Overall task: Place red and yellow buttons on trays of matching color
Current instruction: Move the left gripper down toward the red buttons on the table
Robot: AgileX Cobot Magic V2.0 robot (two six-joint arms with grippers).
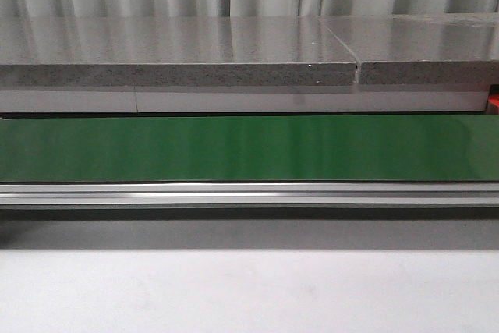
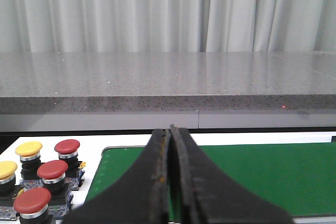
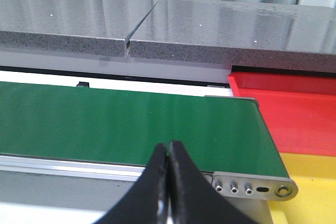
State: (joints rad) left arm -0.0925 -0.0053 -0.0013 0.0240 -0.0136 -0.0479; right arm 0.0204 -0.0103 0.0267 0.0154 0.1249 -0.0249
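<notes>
No writing or labels readable. Left gripper and right gripper: fingers pressed together, holding nothing, both above green belt. Red buttons and yellow buttons sit clustered beside belt's left end; red tray and yellow tray at its right end.

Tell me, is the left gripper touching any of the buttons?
Apart. Left wrist view shows the shut left gripper over the green belt, with bare white surface between it and the buttons.

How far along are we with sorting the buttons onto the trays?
Nothing looks done yet. The visible parts of the red tray and yellow tray hold no buttons, and the green conveyor belt is bare. Nothing is in hand: the left gripper and right gripper are shut with nothing between the fingers. The red buttons and yellow buttons wait beside the belt's end.
</notes>
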